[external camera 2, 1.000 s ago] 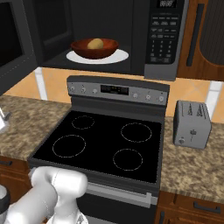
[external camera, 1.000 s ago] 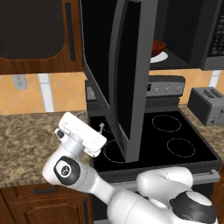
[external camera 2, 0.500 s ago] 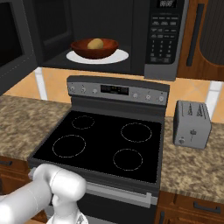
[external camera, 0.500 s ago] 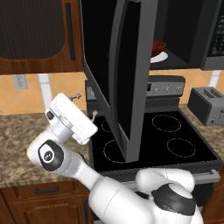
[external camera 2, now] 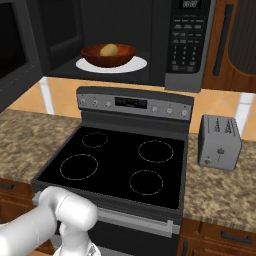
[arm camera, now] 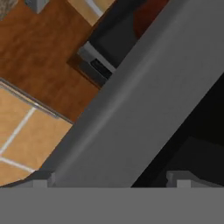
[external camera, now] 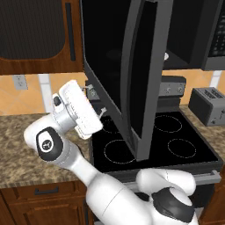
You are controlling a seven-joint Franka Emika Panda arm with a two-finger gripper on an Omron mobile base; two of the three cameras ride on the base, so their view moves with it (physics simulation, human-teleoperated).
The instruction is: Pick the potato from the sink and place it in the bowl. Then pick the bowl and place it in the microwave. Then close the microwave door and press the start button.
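With the potato [external camera 2: 109, 49] already seated in the bowl [external camera 2: 108, 55] and the bowl set on the white plate [external camera 2: 131, 65] inside the microwave [external camera 2: 150, 40], the thing now to be handled is judged to be the microwave door [external camera: 118, 74].

Handling, as judged: a rigid hinged panel, fairly heavy for its width, smooth glass face likely slippery. A push is called for rather than a grasp; contact is best taken on the steel frame or outer face toward the free edge, well away from the hinge, so that it swings easily. Glass should not be struck hard.

Looks: large black glass panel in a grey steel frame, with a long grey bar handle [external camera: 127, 74] running down it. Door is seen swung far open, edge-on over the stove [external camera 2: 120, 165], hinged at the left side of the oven.

Gripper [external camera: 93, 113]: jaws spread wide, nothing held. It sits just beside the door's outer face, low and left. In the hand view the grey door frame [arm camera: 144, 109] runs diagonally right before the fingertips [arm camera: 41, 181]; whether contact is made cannot be told.

Toaster [external camera 2: 218, 142] stands on the counter to the right, well apart.
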